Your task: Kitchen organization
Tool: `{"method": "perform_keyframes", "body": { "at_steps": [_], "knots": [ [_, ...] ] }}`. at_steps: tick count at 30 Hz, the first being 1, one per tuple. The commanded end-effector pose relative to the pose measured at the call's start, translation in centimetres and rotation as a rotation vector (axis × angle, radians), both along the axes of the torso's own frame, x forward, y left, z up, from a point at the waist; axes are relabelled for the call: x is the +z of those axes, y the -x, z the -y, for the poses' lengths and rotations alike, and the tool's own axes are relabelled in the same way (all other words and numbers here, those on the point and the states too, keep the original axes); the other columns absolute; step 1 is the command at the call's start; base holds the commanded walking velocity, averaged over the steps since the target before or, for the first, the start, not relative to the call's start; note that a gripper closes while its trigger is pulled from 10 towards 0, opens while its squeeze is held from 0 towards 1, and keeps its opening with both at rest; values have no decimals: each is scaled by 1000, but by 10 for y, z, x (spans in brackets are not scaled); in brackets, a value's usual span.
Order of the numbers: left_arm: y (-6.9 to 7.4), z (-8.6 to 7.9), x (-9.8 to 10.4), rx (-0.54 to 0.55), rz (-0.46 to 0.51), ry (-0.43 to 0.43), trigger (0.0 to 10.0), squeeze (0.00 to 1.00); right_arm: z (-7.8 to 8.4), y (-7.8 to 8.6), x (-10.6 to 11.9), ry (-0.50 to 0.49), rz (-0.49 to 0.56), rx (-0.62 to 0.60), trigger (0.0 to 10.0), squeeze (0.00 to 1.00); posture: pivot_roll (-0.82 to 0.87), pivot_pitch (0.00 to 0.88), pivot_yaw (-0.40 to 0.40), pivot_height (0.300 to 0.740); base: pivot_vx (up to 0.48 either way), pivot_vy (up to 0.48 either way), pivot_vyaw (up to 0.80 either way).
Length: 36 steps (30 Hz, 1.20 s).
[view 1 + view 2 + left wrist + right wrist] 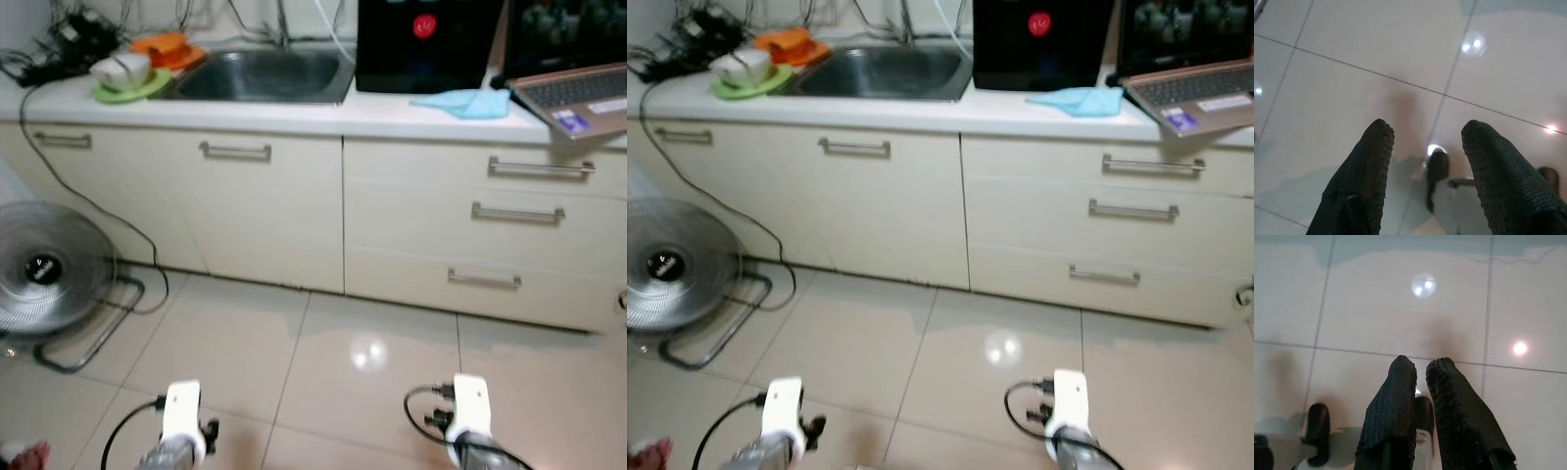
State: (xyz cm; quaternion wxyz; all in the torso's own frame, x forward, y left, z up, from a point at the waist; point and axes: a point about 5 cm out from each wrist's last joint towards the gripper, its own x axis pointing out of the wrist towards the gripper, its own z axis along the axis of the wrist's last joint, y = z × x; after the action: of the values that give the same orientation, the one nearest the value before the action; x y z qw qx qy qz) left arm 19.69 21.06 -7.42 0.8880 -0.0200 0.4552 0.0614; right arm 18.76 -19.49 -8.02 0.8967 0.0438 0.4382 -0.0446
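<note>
Left eye view: the robot stands back from a cream cabinet run point(343, 215) whose surface point(323, 113) carries, from 10 to 2 o'clock, a green plate point(132, 90) bearing a white bowl point(120, 69), orange dishes point(168, 47) behind it, a steel sink point(263, 75), a black appliance point(426, 44), a blue cloth point(462, 102) and an open laptop point(573, 69); a tangle of cables point(59, 44) lies at far 10 o'clock and a floor fan point(44, 269) stands at 9 o'clock. Both arms hang low at 6 o'clock, well apart from every item, so organizing appears not yet begun: dishes, cloth and laptop all remain to be dealt with. Right eye view: the same scene, adding nothing new. Left wrist view: the left tool point(1422, 161) points at the tiled floor point(1376, 44), its fingers spread wide and holding nothing, a detail the head views do not resolve. Right wrist view: the right tool point(1420, 396) likewise faces the floor, its fingers nearly together with a narrow gap, gripping nothing.
</note>
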Motion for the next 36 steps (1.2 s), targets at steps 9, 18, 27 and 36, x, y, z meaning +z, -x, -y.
{"method": "perform_keyframes", "body": {
  "at_steps": [9,18,27,36],
  "knots": [
    [3,-8,0,17,4,-29,10000,0,-7,-5,2,-18,13,14,10000,0,101,22,78,740,0,52,0],
    [3,-13,1,28,-5,-70,10000,0,-7,-5,2,-24,17,16,10000,0,100,23,76,740,248,0,0],
    [4,-14,1,34,-9,-69,10000,0,-9,-4,1,-33,11,25,10000,0,101,25,76,740,459,0,-158],
    [4,-14,1,34,-8,-68,10000,0,-10,-5,1,-34,15,28,10000,0,103,25,76,740,458,0,-178]
  ]
}}
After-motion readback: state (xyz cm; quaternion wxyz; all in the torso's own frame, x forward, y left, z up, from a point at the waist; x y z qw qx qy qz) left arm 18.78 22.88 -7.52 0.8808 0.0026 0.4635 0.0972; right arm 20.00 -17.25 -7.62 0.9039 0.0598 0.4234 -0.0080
